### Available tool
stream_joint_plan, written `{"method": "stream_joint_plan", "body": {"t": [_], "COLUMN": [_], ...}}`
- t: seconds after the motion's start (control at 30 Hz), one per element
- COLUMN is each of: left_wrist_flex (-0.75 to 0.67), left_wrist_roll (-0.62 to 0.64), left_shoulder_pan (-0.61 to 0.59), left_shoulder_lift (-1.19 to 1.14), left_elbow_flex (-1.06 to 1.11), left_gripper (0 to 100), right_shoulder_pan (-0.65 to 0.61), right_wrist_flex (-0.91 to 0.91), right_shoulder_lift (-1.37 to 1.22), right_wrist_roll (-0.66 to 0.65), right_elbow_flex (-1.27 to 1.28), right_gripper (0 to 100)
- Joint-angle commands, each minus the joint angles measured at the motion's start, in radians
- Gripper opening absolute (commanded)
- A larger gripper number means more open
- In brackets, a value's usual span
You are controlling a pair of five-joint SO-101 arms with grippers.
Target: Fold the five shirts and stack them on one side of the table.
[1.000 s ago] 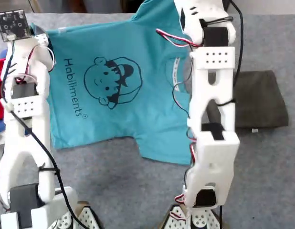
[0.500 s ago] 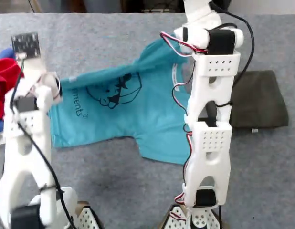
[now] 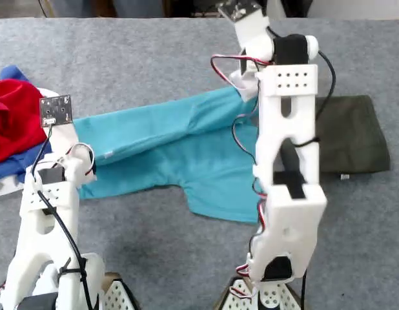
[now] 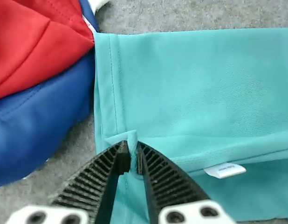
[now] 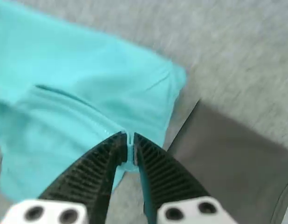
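Grey felt-like worktop (image 3: 154,258) carries everything. Nearest us, the left claw (image 4: 130,158) is pinching a raised ridge of hem on the teal shirt (image 3: 206,168), at its side edge. We read this as one end of a two-point hold. With one claw on each end of the same edge, the fold should land straight rather than skewed.

The teal shirt lies across the middle. Its far half is doubled over into a long band, and one sleeve pokes toward the arm bases. It's a thin, smooth knit with a stitched hem and a small white tag at the crease. We expect it to be limp and to sag between the pinch points.

Farther out, the right claw (image 5: 128,142) is nipped shut on the shirt's opposite end, just beside the dark shirt (image 3: 354,135). That one is a flat folded rectangle, probably the start of the stack.

The red shirt (image 3: 15,119) and blue shirt (image 3: 25,161) are bunched at the left edge, not yet folded. The blue one touches the teal hem.
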State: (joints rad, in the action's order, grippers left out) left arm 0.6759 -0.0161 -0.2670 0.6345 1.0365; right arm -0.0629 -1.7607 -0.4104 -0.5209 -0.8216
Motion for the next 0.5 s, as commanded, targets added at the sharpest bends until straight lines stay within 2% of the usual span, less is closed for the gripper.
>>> {"method": "stream_joint_plan", "body": {"t": [0.0, 0.2, 0.33, 0.47], "left_wrist_flex": [-0.018, -0.018, -0.014, -0.015], "left_wrist_roll": [-0.025, -0.152, -0.196, -0.210], "left_shoulder_pan": [-0.002, -0.048, -0.047, -0.015], "left_shoulder_lift": [0.021, 0.023, 0.025, 0.025], "left_elbow_flex": [0.002, 0.007, 0.007, 0.036], "left_gripper": [3, 3, 3, 3], "right_shoulder_pan": [0.011, 0.012, 0.014, 0.087], "right_wrist_flex": [0.011, 0.135, 0.284, 0.417], "right_shoulder_lift": [0.174, 0.403, 0.552, 0.677], "right_wrist_roll": [-0.054, -0.098, -0.103, -0.103], "right_elbow_flex": [0.180, 0.585, 0.915, 1.150], "right_gripper": [1.3, 1.3, 1.3, 1.3]}}
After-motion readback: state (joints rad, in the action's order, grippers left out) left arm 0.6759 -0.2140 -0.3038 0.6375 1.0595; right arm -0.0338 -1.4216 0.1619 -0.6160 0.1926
